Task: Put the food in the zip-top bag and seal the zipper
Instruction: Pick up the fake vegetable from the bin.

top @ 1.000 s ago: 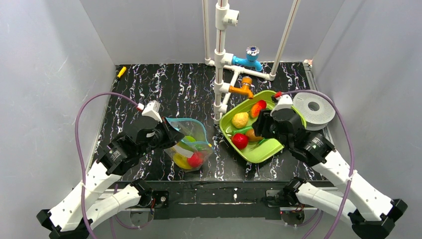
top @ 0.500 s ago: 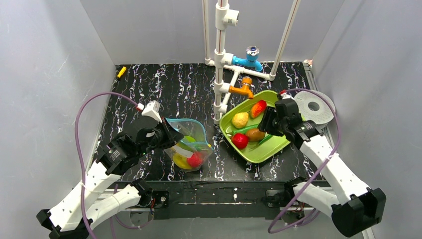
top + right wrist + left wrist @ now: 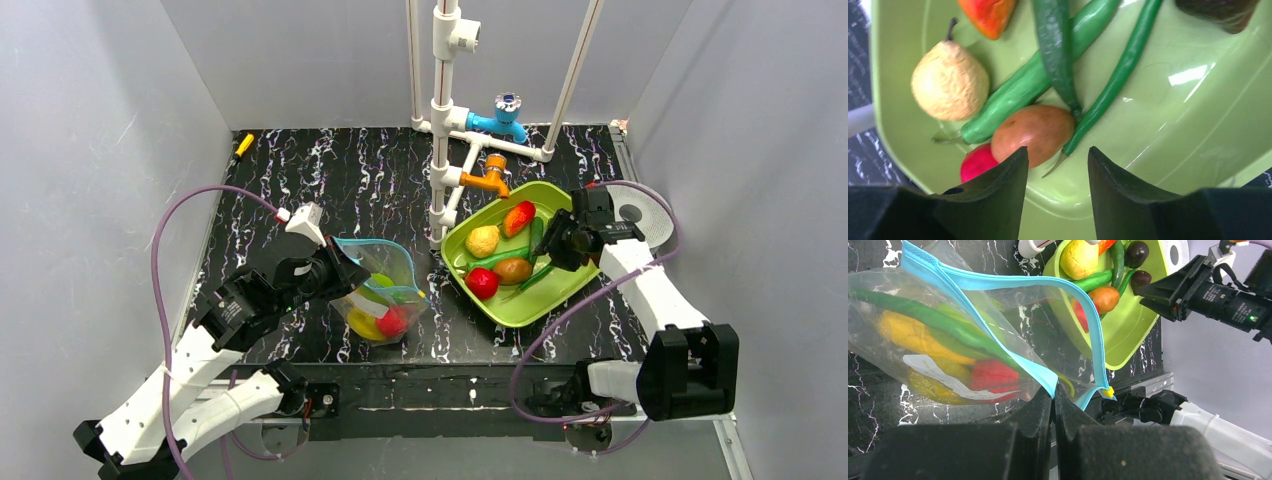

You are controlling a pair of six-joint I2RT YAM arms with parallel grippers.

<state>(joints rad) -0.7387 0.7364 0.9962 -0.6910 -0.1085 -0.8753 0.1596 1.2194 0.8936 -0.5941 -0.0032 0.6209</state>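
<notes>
Bag [image 3: 378, 290] on the counter [image 3: 300, 180] left of centre, mouth wide and turned toward the tray [image 3: 560, 290]. Zipper [image 3: 998, 282] parted, arching in a blue loop over the opening. Inside, food already: a red piece [image 3: 993, 376], a yellow piece [image 3: 913, 335] and a long green pod [image 3: 948, 326] across both, with a white label [image 3: 943, 379] low on the near wall. Left end effector [image 3: 1053, 392] clenched on the near end of the zipper strip, jaws pressed together with the blue edge between them. To the right of the bag and apart from it, the lime tray with more food: a pear [image 3: 950, 81], a brown fruit [image 3: 1034, 132], a red fruit [image 3: 975, 162] partly hidden by a finger, an orange-red piece [image 3: 988, 15], crossed green pods [image 3: 1118, 75] and something dark [image 3: 1218, 12] at the far edge. Right end effector [image 3: 1055, 155] released, jaws apart and empty, hovering low over the tray just above the brown fruit. Behind, a white pipe stand [image 3: 440, 120] with a blue tap [image 3: 505, 110] and an orange tap [image 3: 490, 180]. At the right edge, a white disc [image 3: 655, 225] partly under the right arm.
</notes>
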